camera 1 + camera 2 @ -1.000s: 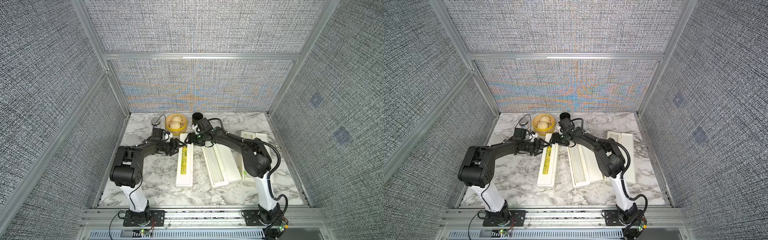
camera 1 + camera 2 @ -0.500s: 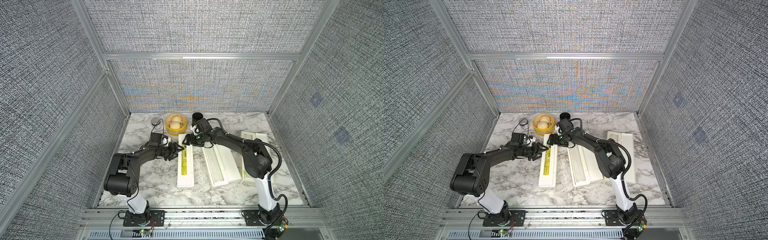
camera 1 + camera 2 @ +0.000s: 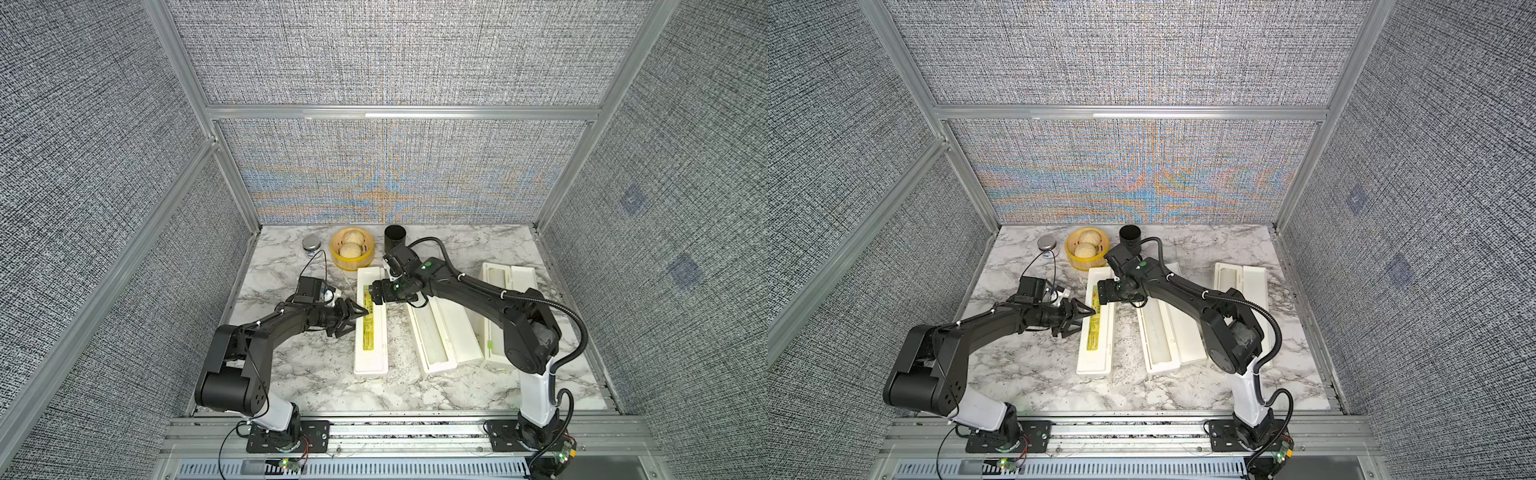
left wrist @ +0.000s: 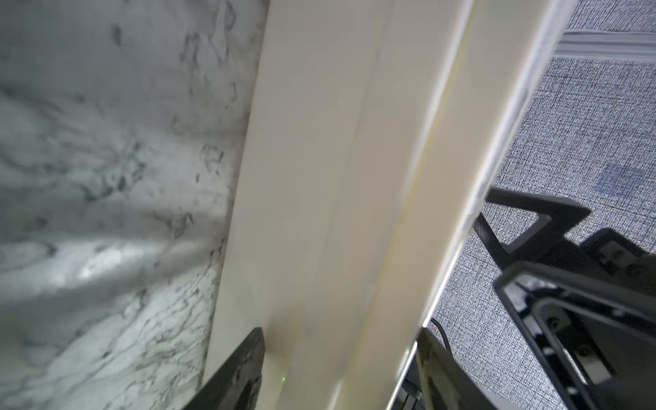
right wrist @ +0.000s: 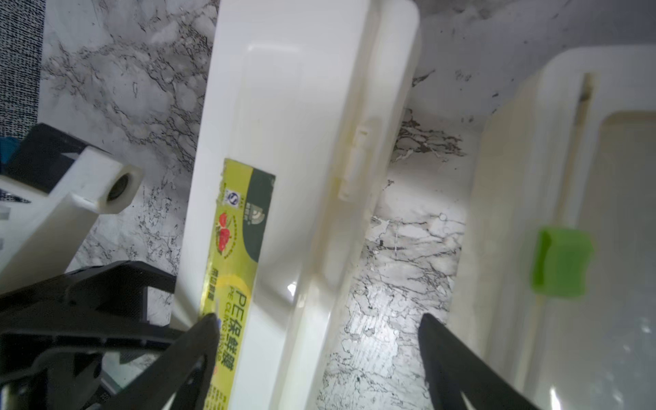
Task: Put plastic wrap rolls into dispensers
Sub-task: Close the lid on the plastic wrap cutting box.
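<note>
Three cream dispensers lie side by side. The left dispenser [image 3: 371, 353] [image 3: 1096, 353] is closed, with its yellow-green label [image 5: 234, 255] facing up. My left gripper [image 3: 362, 312] [image 3: 1090, 312] [image 4: 340, 355] is part open over its long left edge, one finger by the side wall and one over the lid. My right gripper [image 3: 376, 297] [image 3: 1104, 296] [image 5: 317, 323] hangs open over its far half, one fingertip above the label, the other above bare table. The middle dispenser [image 3: 451, 332] and the right dispenser [image 3: 521, 286] stand open. A translucent plastic wrap roll [image 3: 430, 332] lies in the middle trough.
Along the back wall stand a round yellow steamer [image 3: 352, 259] with two buns, a short black cup [image 3: 395, 237] and a small metal tin [image 3: 311, 242]. A green clip [image 5: 562, 262] sits on the middle dispenser's rim. Aluminium rails edge the marble table [image 3: 307, 374].
The right gripper's jaws have opened wider above the left dispenser. My left arm has swung nearer along that dispenser's edge, its opening about unchanged. The dispensers have stayed put.
</note>
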Robot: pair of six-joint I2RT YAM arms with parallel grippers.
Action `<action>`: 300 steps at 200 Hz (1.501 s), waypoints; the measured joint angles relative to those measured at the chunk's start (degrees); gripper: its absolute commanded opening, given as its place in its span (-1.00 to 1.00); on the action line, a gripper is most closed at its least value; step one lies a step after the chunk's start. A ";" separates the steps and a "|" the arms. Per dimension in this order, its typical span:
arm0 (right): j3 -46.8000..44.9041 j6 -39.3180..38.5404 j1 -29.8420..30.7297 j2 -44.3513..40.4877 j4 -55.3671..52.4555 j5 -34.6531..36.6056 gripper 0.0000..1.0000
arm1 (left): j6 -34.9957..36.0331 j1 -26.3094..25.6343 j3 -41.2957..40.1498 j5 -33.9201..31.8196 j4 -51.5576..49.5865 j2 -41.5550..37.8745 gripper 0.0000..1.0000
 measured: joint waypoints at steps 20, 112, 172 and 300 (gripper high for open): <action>-1.07 0.61 0.50 0.90 1.79 -1.60 0.81 | -0.24 -0.39 -2.45 0.22 0.33 -2.34 0.32; -1.18 2.91 1.51 6.03 13.81 -13.84 0.80 | -4.28 -2.32 -9.97 -0.74 1.73 -11.37 0.33; -0.81 1.79 -0.74 5.97 14.32 -16.70 0.82 | 2.47 3.45 -2.40 -4.52 -8.70 -10.49 0.39; 15.85 5.18 -5.73 21.94 19.45 -27.34 0.64 | 6.34 8.33 14.88 -4.52 -2.03 12.52 0.34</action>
